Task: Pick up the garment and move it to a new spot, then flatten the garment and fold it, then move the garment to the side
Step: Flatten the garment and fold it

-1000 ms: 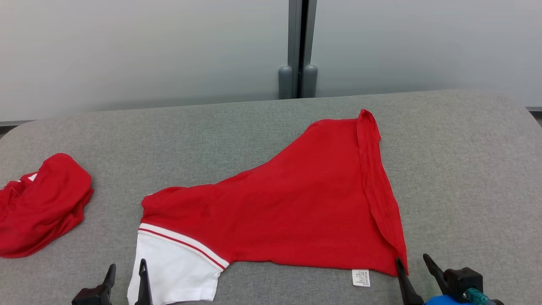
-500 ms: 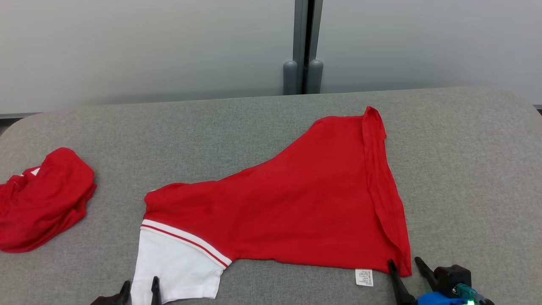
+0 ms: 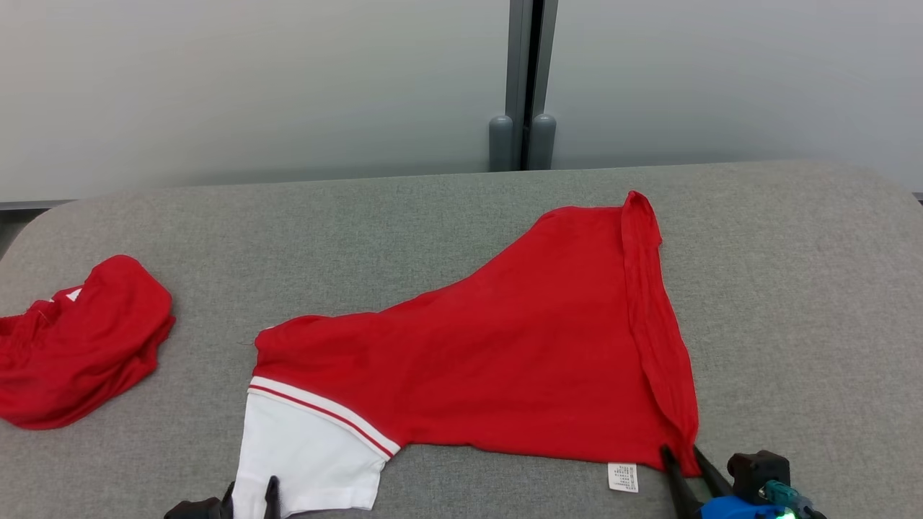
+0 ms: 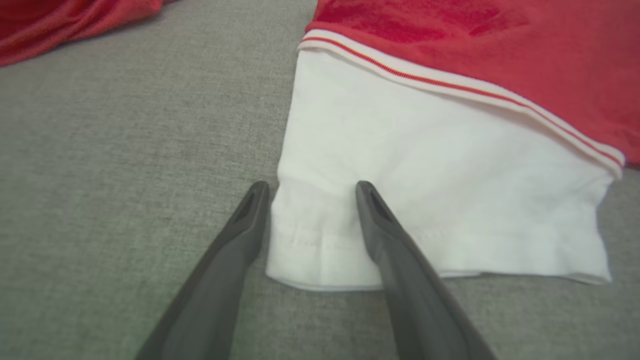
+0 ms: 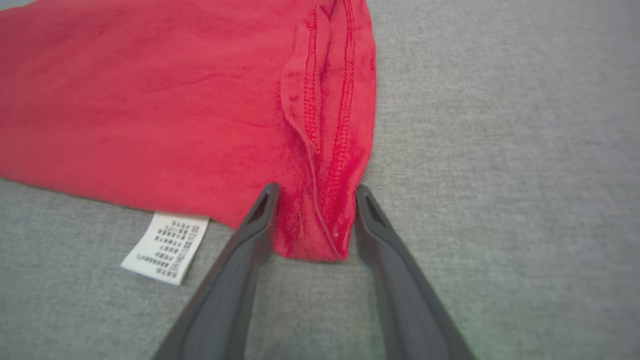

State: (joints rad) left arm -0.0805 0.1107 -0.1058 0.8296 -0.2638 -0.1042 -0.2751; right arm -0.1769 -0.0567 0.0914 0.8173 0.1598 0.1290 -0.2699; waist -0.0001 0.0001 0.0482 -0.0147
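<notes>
The garment, a red shirt with a white sleeve, lies spread on the grey padded table. My left gripper is at the sleeve's near left corner. In the left wrist view its fingers stand apart, one on each side of the white cuff corner. My right gripper is at the garment's near right corner. Its two fingers flank the bunched red hem and touch it on both sides. A white care label pokes out just left of them.
A second red garment lies crumpled at the table's left edge, apart from the spread one. Bare grey table runs behind and to the right of the shirt. A pale wall with a grey post stands behind the table.
Both grippers have come down onto the garment's near corners. The right fingers have narrowed around the red hem. The head view has shifted a little; the garment lies as before.
</notes>
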